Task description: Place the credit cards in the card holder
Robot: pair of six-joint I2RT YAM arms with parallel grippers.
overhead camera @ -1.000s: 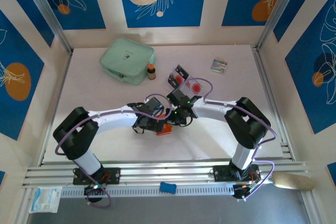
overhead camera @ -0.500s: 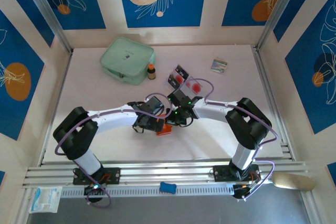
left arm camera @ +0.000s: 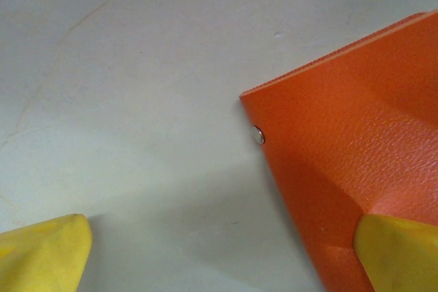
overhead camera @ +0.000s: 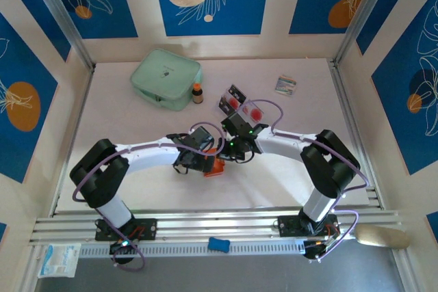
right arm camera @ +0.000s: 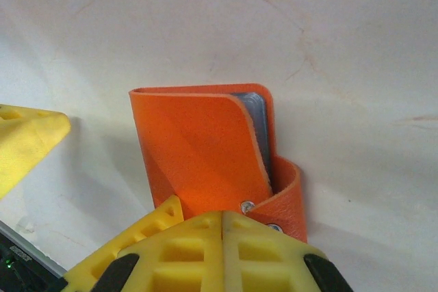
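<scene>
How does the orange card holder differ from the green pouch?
The card holder is orange and small; the pouch is mint green and clearly larger. The card holder lies mid-table; the pouch sits at the far left corner. Both are on the table.

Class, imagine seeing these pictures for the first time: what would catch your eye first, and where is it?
The bright orange card holder draws the eye first, where the left arm and right arm meet. Then the black and clear package with red round marks just beyond it, and the mint-green pouch at the far left.
</scene>
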